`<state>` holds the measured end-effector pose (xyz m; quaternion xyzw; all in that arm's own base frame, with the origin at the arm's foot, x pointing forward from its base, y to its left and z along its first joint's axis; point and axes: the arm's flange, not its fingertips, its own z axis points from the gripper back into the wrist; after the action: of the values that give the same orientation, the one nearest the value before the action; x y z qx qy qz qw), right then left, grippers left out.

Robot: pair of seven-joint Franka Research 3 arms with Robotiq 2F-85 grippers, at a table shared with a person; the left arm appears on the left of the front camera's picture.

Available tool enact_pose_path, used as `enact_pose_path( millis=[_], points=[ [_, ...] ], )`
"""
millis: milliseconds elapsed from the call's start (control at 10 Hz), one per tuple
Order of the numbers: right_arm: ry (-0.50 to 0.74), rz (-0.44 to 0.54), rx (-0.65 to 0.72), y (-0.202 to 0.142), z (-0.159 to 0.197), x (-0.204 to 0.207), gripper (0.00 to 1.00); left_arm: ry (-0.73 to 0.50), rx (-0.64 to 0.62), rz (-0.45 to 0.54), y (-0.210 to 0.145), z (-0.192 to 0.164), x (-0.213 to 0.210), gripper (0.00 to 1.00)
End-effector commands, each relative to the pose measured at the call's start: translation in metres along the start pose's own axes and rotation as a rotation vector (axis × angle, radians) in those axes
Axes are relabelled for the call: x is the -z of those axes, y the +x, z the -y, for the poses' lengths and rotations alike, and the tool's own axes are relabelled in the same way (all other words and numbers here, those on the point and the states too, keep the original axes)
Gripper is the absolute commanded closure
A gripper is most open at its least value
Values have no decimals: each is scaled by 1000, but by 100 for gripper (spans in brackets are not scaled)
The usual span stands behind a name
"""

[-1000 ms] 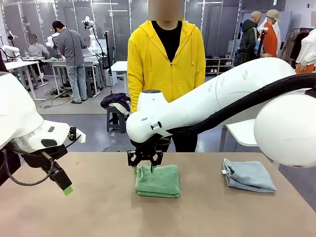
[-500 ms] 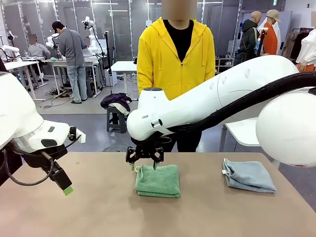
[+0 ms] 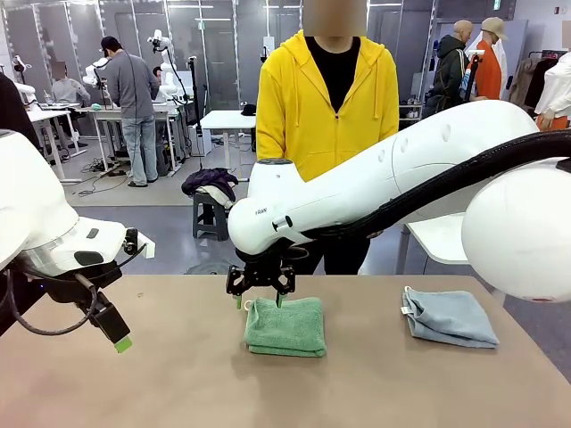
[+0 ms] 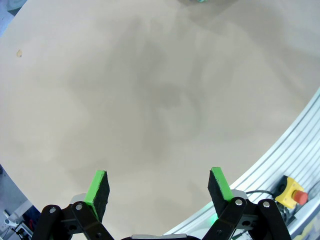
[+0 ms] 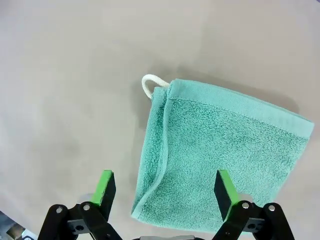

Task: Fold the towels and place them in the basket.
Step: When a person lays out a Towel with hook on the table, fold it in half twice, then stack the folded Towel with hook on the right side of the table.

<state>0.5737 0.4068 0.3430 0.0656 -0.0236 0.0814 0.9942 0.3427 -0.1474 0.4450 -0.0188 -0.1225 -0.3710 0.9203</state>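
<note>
Because the folded green terry towel at the centre of the front view is soft, light and limp, you should pinch all its layers at the folded edge near the white loop. Your right gripper hovers spread wide, grasping nothing; the left gripper gapes too, over bare tabletop. A grey-blue folded towel lies at right.

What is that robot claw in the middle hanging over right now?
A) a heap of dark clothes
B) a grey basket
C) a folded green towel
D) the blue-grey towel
C: the right end effector hangs open just above the far edge of the folded green towel.
</note>
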Motion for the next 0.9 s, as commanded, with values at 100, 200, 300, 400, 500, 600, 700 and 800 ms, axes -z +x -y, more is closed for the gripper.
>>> enact_pose_path(
  millis=[100,200,300,400,500,600,700,800],
  points=[
    [0,1,0,0,0,0,0,8,4,7,2,-1,2,0],
    [0,1,0,0,0,0,0,8,4,7,2,-1,2,0],
    [0,1,0,0,0,0,0,8,4,7,2,-1,2,0],
    [0,1,0,0,0,0,0,8,4,7,2,-1,2,0],
    [0,1,0,0,0,0,0,8,4,7,2,-1,2,0],
    [0,1,0,0,0,0,0,8,4,7,2,-1,2,0],
    [0,1,0,0,0,0,0,8,4,7,2,-1,2,0],
    [0,1,0,0,0,0,0,8,4,7,2,-1,2,0]
  ],
)
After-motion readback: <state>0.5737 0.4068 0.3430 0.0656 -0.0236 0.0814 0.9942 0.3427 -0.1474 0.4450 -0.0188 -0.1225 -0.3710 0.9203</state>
